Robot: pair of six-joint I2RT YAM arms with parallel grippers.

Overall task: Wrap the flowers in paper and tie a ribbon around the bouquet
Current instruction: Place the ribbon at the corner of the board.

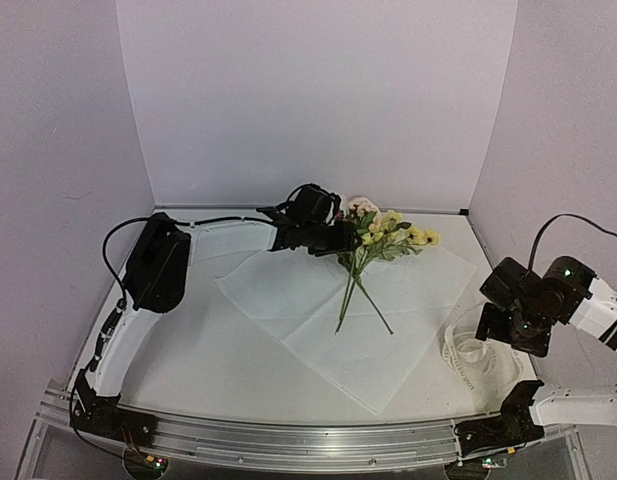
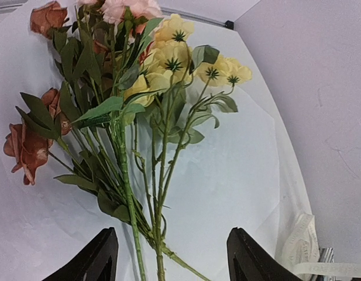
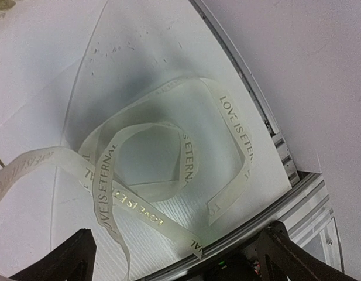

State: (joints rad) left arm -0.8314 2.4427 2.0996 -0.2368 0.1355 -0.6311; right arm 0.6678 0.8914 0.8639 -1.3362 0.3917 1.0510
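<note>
The flowers point(image 1: 383, 235), yellow blossoms with a pale rose and green leaves, lie on the paper point(image 1: 288, 300), a wide white sheet spread flat on the table. Their stems point(image 1: 356, 295) point toward me. My left gripper point(image 1: 343, 238) is at the flower heads. In the left wrist view it point(image 2: 174, 260) is open, with the stems point(image 2: 160, 193) running between its spread fingers, untouched. The ribbon point(image 1: 466, 350) lies in loose loops at the sheet's right corner. My right gripper point(image 1: 503, 325) hovers above it. In the right wrist view it point(image 3: 174, 257) is open and empty over the printed ribbon point(image 3: 236, 137).
Brownish-pink blooms point(image 2: 25, 146) belong to the same bunch. The metal rail point(image 1: 288, 440) runs along the table's near edge, close to the ribbon point(image 3: 297, 187). White walls point(image 1: 318, 100) close in the back and sides. My left arm point(image 1: 158, 265) stretches across the left of the table.
</note>
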